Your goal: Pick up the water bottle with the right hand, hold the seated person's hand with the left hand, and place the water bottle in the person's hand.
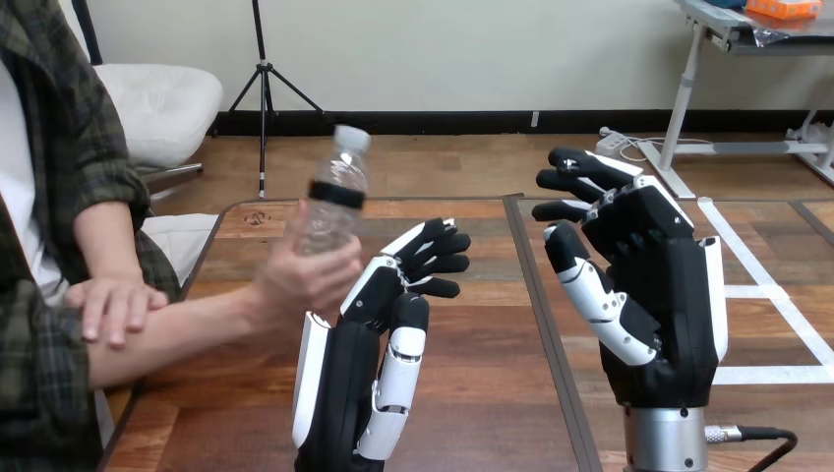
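Observation:
A clear water bottle (338,202) with a white cap and a dark band stands upright in the person's hand (300,280), which is closed round its lower part above the table's left side. My left hand (366,339) is raised just right of that hand, its fingers (438,258) loosely bent and close beside the person's knuckles, not wrapped round them. I cannot tell whether they touch. My right hand (649,285) is held up over the table's right half, open, with nothing in it, well apart from the bottle.
The person's other hand (113,303) rests on the forearm of the arm that reaches across the wooden table (482,393). A dark seam (546,324) runs down the tabletop between my two hands.

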### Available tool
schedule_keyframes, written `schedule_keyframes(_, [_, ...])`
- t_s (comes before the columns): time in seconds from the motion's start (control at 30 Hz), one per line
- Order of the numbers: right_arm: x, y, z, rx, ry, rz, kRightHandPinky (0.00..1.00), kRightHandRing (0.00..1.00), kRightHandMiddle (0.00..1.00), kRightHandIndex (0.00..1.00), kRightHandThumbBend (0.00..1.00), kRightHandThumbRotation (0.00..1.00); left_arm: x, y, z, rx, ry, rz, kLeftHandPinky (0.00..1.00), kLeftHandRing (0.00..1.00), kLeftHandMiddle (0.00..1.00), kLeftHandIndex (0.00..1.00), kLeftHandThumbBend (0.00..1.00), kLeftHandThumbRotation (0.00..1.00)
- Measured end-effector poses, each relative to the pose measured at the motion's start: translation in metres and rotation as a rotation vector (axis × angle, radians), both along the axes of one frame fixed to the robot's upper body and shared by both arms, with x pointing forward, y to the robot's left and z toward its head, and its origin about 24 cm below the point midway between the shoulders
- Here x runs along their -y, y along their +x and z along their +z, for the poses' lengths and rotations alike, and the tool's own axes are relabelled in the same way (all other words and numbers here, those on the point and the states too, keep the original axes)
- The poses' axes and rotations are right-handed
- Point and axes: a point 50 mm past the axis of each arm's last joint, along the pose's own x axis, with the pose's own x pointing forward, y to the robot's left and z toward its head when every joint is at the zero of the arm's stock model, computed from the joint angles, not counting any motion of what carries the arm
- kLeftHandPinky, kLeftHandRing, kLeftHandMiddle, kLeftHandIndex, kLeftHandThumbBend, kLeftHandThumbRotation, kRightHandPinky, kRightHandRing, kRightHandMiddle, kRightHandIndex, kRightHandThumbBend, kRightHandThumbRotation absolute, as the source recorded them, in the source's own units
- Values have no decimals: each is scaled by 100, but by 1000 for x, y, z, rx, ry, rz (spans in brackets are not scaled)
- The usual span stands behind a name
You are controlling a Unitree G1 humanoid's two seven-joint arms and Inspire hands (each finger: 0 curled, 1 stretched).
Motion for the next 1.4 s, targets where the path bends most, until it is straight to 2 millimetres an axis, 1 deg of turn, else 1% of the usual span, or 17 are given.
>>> schedule_keyframes(0.47, [-1, 0, -1, -3, -3, 0, 58, 70, 74, 64, 53, 23, -1, 1, 0, 0, 10, -4, 57, 68, 74, 78, 20, 100])
schedule_keyframes(0.77, [-1, 0, -1, -5, -4, -7, 58, 70, 74, 64, 55, 25, -3, 1, 0, 0, 17, -2, 56, 68, 73, 78, 23, 100])
schedule_keyframes(0.87, [-1, 0, -1, -5, -4, -8, 58, 70, 74, 64, 56, 26, -4, 1, 0, -1, 20, -1, 55, 68, 73, 78, 22, 100])
schedule_keyframes(0.9, [-1, 0, -1, -5, -4, -8, 58, 70, 74, 64, 56, 26, -4, 2, -1, -2, 21, -1, 55, 67, 72, 78, 19, 100])
schedule_keyframes(1.13, [-1, 0, -1, -5, -2, -6, 58, 70, 74, 64, 57, 27, -4, 2, -1, -7, 31, -5, 54, 66, 71, 77, 11, 100])
schedule_keyframes(1.27, [-2, 0, 0, -5, 2, -4, 58, 70, 74, 63, 58, 27, -4, 1, -2, -9, 33, -5, 54, 66, 71, 77, 12, 100])
schedule_keyframes(1.4, [-2, 0, 0, -5, 3, -3, 58, 69, 74, 63, 58, 27, -5, 1, -2, -15, 36, -4, 54, 66, 71, 77, 16, 100])
